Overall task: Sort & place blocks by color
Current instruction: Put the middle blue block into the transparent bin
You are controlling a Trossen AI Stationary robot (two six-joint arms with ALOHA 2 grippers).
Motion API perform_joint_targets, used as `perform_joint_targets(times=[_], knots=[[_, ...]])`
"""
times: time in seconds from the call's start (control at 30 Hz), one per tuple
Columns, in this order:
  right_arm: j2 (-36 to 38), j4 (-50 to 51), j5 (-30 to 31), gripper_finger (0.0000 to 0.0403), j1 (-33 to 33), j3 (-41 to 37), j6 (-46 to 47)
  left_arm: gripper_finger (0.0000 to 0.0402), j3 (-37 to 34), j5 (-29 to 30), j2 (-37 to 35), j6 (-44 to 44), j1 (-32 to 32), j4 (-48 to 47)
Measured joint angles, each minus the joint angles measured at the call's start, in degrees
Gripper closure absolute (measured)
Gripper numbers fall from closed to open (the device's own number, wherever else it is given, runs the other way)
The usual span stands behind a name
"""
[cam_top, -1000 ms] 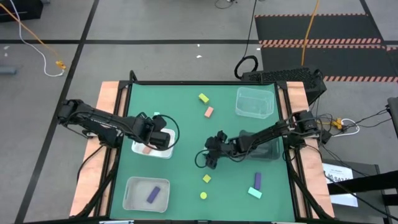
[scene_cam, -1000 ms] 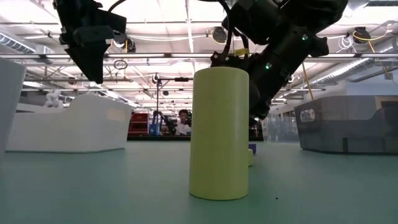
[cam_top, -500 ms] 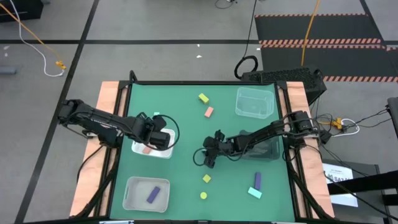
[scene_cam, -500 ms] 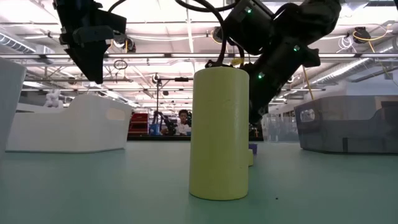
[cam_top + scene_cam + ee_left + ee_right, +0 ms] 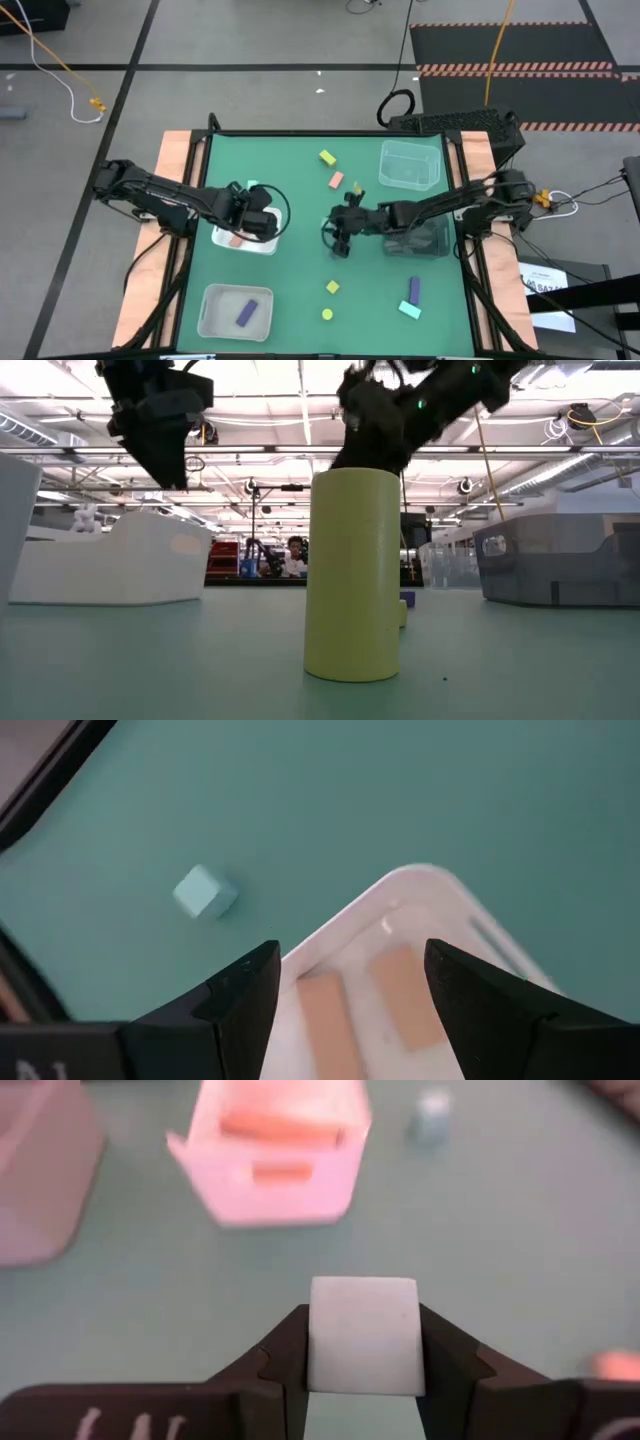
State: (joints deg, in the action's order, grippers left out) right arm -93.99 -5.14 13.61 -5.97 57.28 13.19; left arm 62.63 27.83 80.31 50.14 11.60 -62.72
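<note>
My right gripper [image 5: 340,238] hangs over the table's middle, shut on a pale mint cube [image 5: 362,1335]. My left gripper [image 5: 350,960] stands open above the white tray [image 5: 268,243], with two salmon bars [image 5: 322,1020] lying in the tray below its fingers. Another mint cube [image 5: 205,890] rests on the mat just past that tray. Loose on the mat are a yellow block [image 5: 327,157], a salmon block [image 5: 337,179], a yellow cube [image 5: 332,287], a yellow cylinder [image 5: 352,575], a purple bar [image 5: 414,290] and a mint block [image 5: 409,309]. My right gripper pinches the pale cube between its two fingers, one on each of two opposite side faces [image 5: 318,1342]. The fingers slant down from the table's right side. The cube is lifted clear of the mat and sits square in the hold.
A light grey tray [image 5: 210,325] at the near left holds a purple bar [image 5: 246,313]. A clear tray [image 5: 410,165] stands at the far right, and a dark tray [image 5: 428,240] lies under my right arm. In the low view the yellow cylinder hides the table's middle.
My right gripper has risen from the mat and gone toward the table's far edge. My left gripper has kept its place over the white tray.
</note>
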Motion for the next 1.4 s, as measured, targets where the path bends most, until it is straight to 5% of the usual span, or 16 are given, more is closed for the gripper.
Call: perform_joint_targets(times=[0.43, 0.8, 0.93, 1.4], knots=[[15.5, -1.2, 13.4, 0.029, 5.1, -0.4, -16.9, 0.0151, 0.0, 7.9, 0.0, -10.6, -0.1, 20.2], [25.7, -4.3, 27.1, 0.029, 10.6, -13.3, -21.0, 0.0151, 0.0, 10.3, 0.0, -23.0, -0.5, 45.1], [28.7, -3.8, 33.1, 0.029, 14.0, -19.5, -17.1, 0.0151, 0.0, 9.9, 0.0, -25.7, -0.7, 46.5], [32.9, 0.8, 30.5, 0.029, 27.2, -30.9, 10.2, 0.0151, 0.0, 9.7, 0.0, -26.0, -0.8, 46.3]])
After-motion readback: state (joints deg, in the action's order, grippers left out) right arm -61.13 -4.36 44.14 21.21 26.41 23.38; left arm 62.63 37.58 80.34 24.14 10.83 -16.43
